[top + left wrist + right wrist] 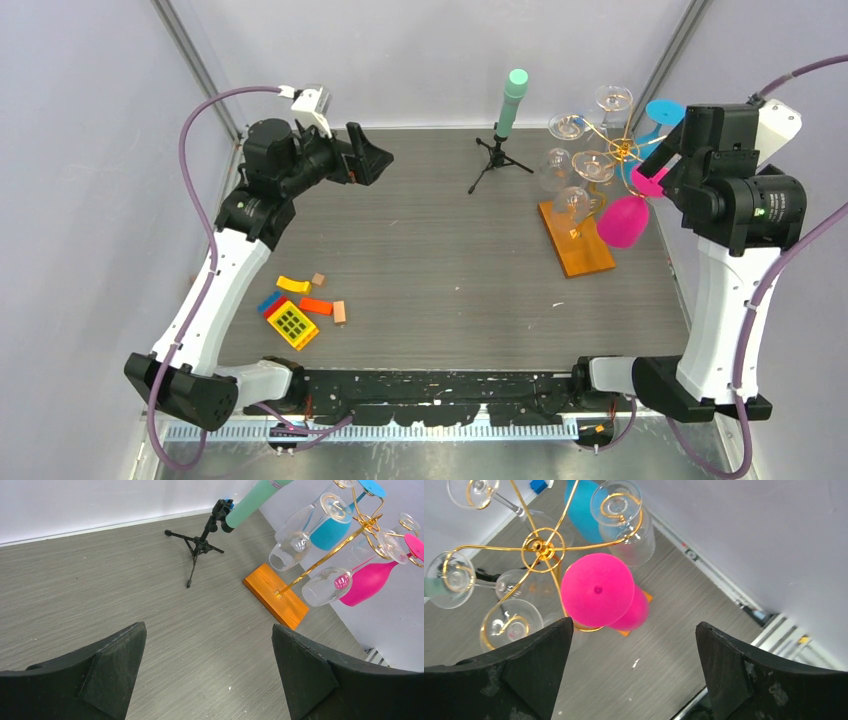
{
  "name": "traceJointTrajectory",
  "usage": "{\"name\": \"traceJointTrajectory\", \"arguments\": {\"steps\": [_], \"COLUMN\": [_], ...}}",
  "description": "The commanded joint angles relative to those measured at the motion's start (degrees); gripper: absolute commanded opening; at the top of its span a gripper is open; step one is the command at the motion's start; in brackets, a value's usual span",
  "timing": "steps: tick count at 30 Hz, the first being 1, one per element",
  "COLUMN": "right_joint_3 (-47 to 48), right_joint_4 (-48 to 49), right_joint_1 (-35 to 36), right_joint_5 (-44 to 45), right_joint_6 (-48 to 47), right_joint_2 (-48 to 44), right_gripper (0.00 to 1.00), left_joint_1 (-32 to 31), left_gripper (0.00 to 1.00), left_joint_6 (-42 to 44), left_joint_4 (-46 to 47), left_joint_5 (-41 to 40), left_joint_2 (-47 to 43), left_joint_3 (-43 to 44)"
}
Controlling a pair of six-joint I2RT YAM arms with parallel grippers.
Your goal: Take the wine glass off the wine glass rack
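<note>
Bases of both arms sit at the near edge of the grey table. Just beyond the left base lies a cluster of small toys: a yellow grid tile with dark green squares, an orange block, a curved yellow piece and tan blocks.

Farther in, on the right, stands the wine glass rack. Its orange-brown wooden base lies flat on the table, and its gold stem rises to a hub of curled spiral arms. Pink wine glass hangs bowl-down from one arm on the rack's right side, its foot caught in the wire curl.

Right gripper hovers above and beside the rack, its jaws wide apart and nothing held. In the right wrist view the pink foot lies just ahead of the fingers, nearer the left-hand one, with a gap between foot and finger.

Left gripper, raised over the far left of the table and well apart from the rack, is likewise spread wide and empty.

Clear wine glasses occupy other arms of the rack, and a blue wine glass hangs on its far side. Black tripod carrying a mint-green cylinder stands near the back wall, left of the rack.
</note>
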Motion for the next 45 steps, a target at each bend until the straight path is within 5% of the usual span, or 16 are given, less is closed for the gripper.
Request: {"name": "traceJointTrajectory", "arguments": {"steps": [1, 10, 33, 40, 45], "right_joint_3": [-4.8, -18.0, -33.1, -36.0, -37.3], "right_joint_4": [5.5, 17.1, 20.3, 28.8, 30.7], "right_joint_1": [-0.5, -2.9, -4.8, -5.0, -5.5], "right_joint_5": [-3.0, -3.2, -4.5, -3.7, -5.3], "right_joint_6": [11.1, 18.6, 29.7, 24.4, 24.5], "right_joint_2": [-3.9, -12.6, -17.6, -19.0, -18.1], "right_gripper": [0.97, 0.94, 0.67, 0.7, 0.85], "left_joint_1": [-0.7, -2.0, -4.0, -4.1, -4.2], "left_gripper": [1.0, 1.0, 1.0, 1.0, 1.0], "left_joint_6": [0.0, -0.5, -1.9, -1.7, -1.6], "left_joint_4": [2.5, 2.9, 4.2, 4.3, 4.3], "left_joint_5": [-0.6, -1.0, -0.9, -0.1, 0.3], "left_joint_2": [-0.6, -1.7, -3.1, -2.1, -1.7], "left_joint_3": [-0.8, -4.1, -7.9, -6.8, -6.6]}}
